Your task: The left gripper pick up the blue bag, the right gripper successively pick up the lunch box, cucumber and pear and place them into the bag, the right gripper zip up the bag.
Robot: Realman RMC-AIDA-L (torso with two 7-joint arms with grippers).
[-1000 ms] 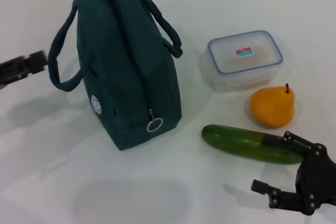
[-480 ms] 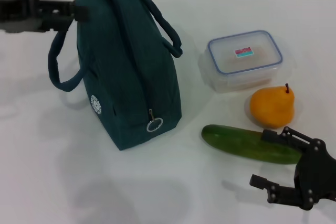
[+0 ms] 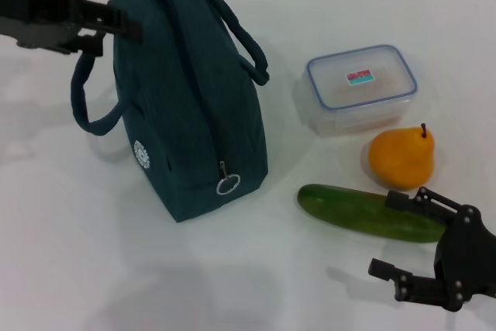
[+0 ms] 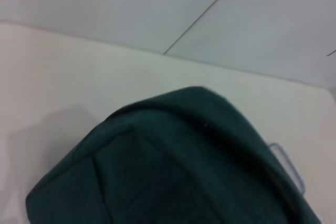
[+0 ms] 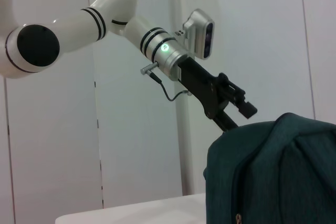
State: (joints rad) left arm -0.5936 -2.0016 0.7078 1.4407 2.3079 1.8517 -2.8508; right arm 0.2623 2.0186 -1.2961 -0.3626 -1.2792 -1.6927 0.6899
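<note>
Black and screw-studded, my left gripper (image 3: pixel 128 27) sits at the upper left edge of the bag (image 3: pixel 190 106), right by the near handle; I cannot tell from the head view whether its jaws are open or closed. The left wrist view gives me only the bag's (image 4: pixel 173 166) rounded teal fabric top against the pale worktop (image 4: pixel 52 72), no fingers at all. The right wrist view adds what the head camera misses: the left arm's white segments, a green light, and the gripper (image 5: pixel 239 109) poised just above the bag's (image 5: pixel 273 171) top edge.

The bag stands upright on the white worktop (image 3: pixel 93 253), woven cloth with two soft loop handles, a white round logo and a metal ring zipper pull, zipped shut. Right of it, apart, lies the box (image 3: pixel 361 87), clear plastic with rounded corners and a blue-rimmed lid. Below that sits the pear (image 3: pixel 401 157), smooth orange-yellow, short stem up. The cucumber (image 3: pixel 368 212) lies glossy dark green, just beside the pear. My right gripper (image 3: pixel 403 242) hovers at the cucumber's right end, jaws spread wide, holding nothing.
</note>
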